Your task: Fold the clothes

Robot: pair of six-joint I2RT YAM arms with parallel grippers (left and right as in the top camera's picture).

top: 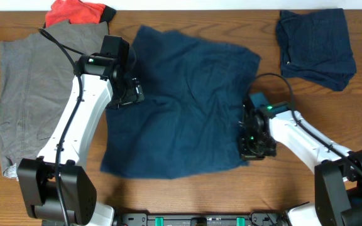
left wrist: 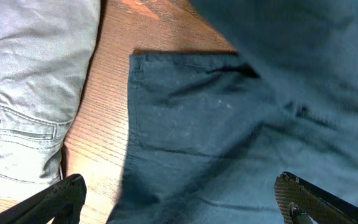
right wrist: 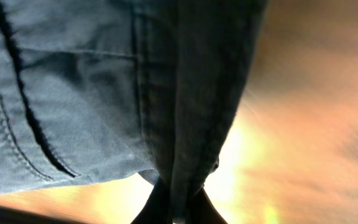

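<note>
The dark navy-blue shorts (top: 181, 100) lie spread across the middle of the table. My left gripper (top: 126, 94) hovers over their left edge, open, its fingers wide apart (left wrist: 179, 202) above the navy cloth (left wrist: 229, 124) and bare wood. My right gripper (top: 253, 141) is at the shorts' right edge, shut on a fold of the navy fabric (right wrist: 179, 124), with seams and a pocket showing in the right wrist view. Grey shorts (top: 27, 94) lie at the left, also in the left wrist view (left wrist: 23, 81). A red-orange garment (top: 74, 11) lies at the back left.
A folded navy garment (top: 316, 47) lies at the back right. The wooden table (top: 332, 119) shows around the clothes. A black cable runs along each arm.
</note>
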